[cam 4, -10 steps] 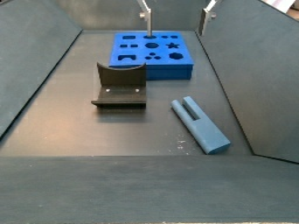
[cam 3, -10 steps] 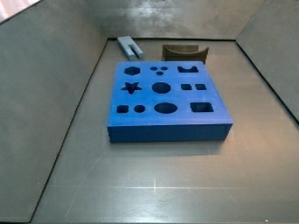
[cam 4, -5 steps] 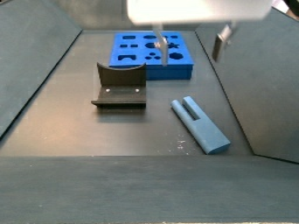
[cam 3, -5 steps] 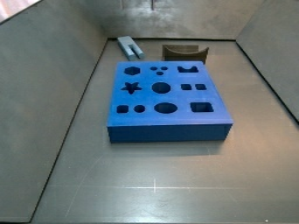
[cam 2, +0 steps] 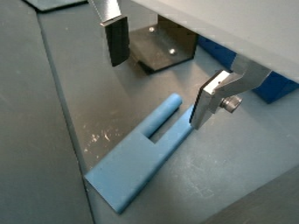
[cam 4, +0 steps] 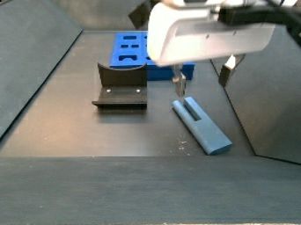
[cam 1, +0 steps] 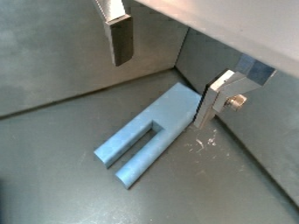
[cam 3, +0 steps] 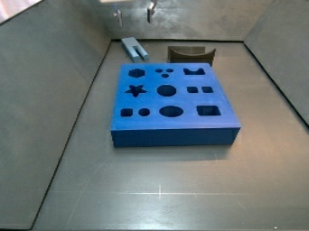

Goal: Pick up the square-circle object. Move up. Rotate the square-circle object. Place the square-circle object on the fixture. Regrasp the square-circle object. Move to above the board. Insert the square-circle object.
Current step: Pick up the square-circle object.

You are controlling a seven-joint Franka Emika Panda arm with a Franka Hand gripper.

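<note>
The square-circle object point(cam 4: 202, 125) is a slim grey-blue bar with a slot in it, lying flat on the floor near the wall. In both wrist views it lies below the fingers point(cam 1: 146, 136) point(cam 2: 138, 157). My gripper point(cam 4: 202, 86) hangs open above its board-side end, one finger point(cam 1: 121, 39) to each side point(cam 2: 208, 98), with nothing between them. The dark fixture point(cam 4: 120, 86) stands beside the bar, also seen as the fixture point(cam 2: 158, 48) to the side of the gripper. The blue board point(cam 3: 173, 97) lies past the fixture.
Grey walls enclose the floor; one wall point(cam 1: 233, 166) runs close along the bar, and a corner seam point(cam 1: 181, 52) lies just past its end. In a side view the bar point(cam 3: 133, 48), fixture point(cam 3: 190, 54) and gripper point(cam 3: 139, 13) sit at the far end.
The gripper has travelled from over the board toward the bar and come lower; its white body now fills the upper part of a side view. Bar, fixture and board have not moved.
</note>
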